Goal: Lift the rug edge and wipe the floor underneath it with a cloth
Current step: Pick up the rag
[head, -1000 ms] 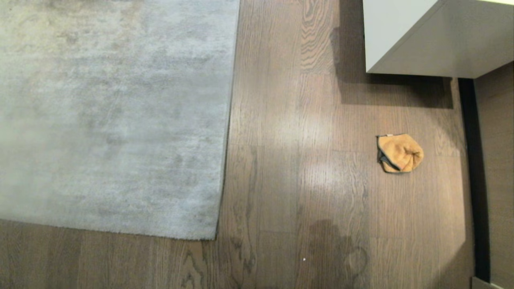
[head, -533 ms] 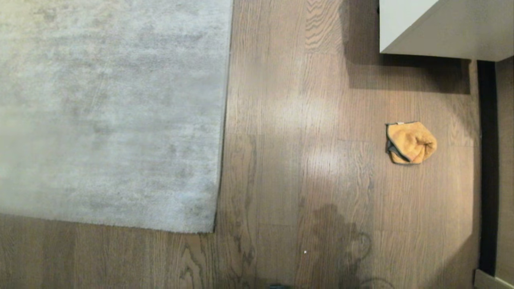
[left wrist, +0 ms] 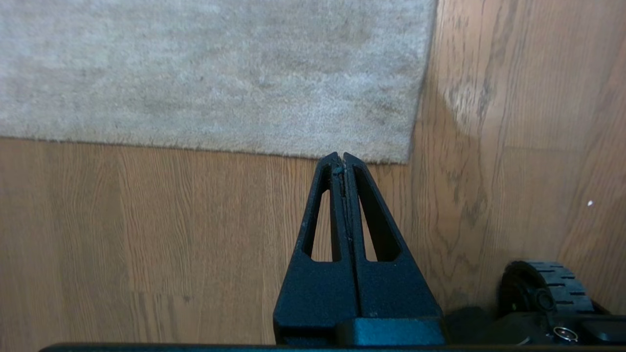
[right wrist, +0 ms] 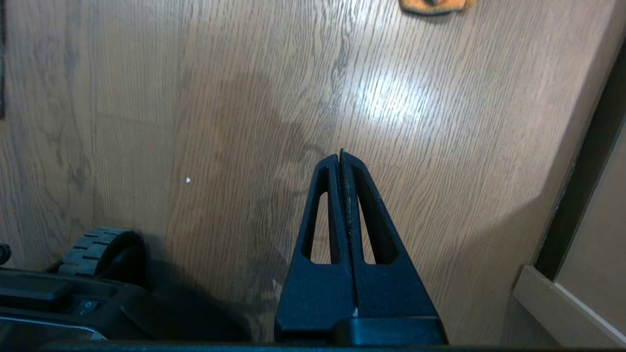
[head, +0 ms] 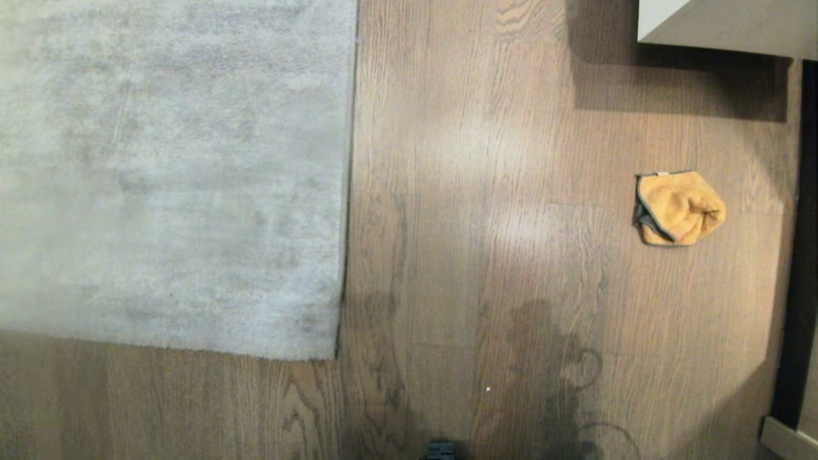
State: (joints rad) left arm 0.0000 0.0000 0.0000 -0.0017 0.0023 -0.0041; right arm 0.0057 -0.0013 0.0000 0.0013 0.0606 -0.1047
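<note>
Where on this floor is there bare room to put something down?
The widest bare patch of floor runs between the rug edge and the cloth. A narrower strip lies below the rug's near edge. It gets tight beyond the cloth, near the pale cabinet.

Left gripper (left wrist: 344, 157) fingers (left wrist: 328, 205) together above floor (left wrist: 146, 234).

This is looking like a room in a home, probably a living room: a pale grey rug (head: 172, 172) is lying on a wood-plank floor (head: 486, 268), with a white cabinet (head: 722, 25) and a skirting board (right wrist: 557, 308) showing at the edges.
</note>
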